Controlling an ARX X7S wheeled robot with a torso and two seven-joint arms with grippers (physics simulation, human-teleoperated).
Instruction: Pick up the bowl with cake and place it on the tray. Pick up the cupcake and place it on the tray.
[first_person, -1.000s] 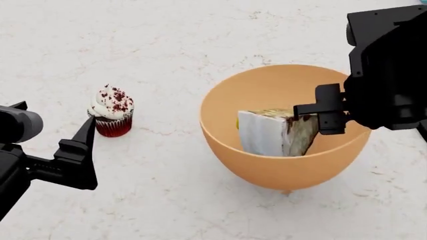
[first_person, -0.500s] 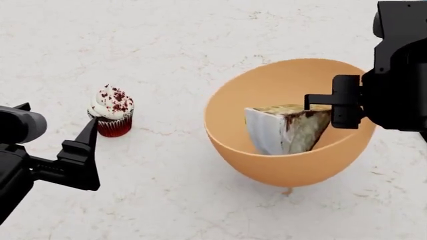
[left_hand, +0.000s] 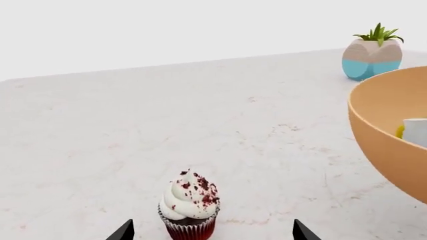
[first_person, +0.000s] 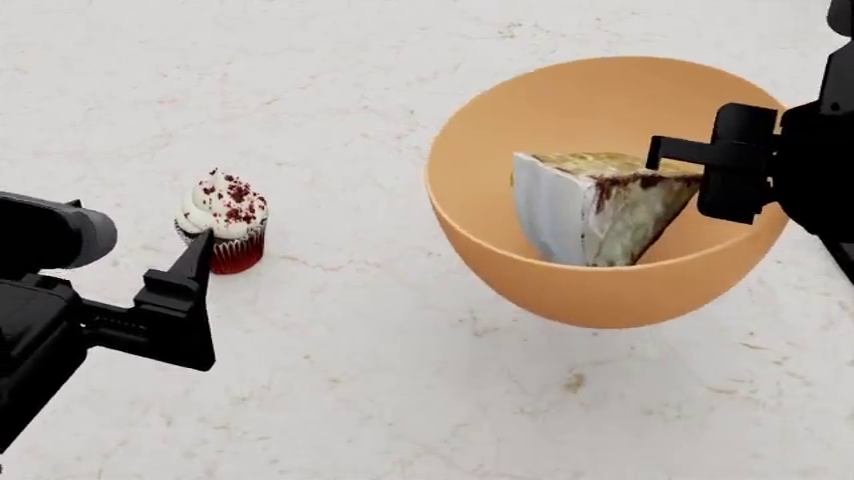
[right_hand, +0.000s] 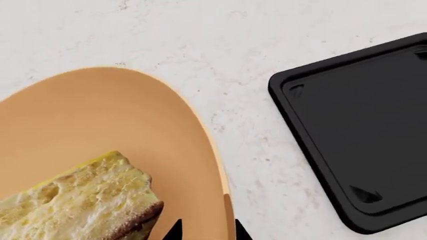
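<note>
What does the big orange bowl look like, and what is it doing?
The bowl is big, deep, round and smooth, orange-tan all over. It hangs lifted off the white table. The right gripper has its jaws pinched on the rim, one inside and one outside. The cake wedge leans inside it. The tray lies empty beside it.

No readable txt, labels, nos. or signs on anything in view.

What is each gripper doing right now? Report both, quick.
Left gripper: open, cupcake ahead of its fingertips, not gripped.
Right gripper: shut on the bowl rim, bowl lifted, cake inside.
</note>
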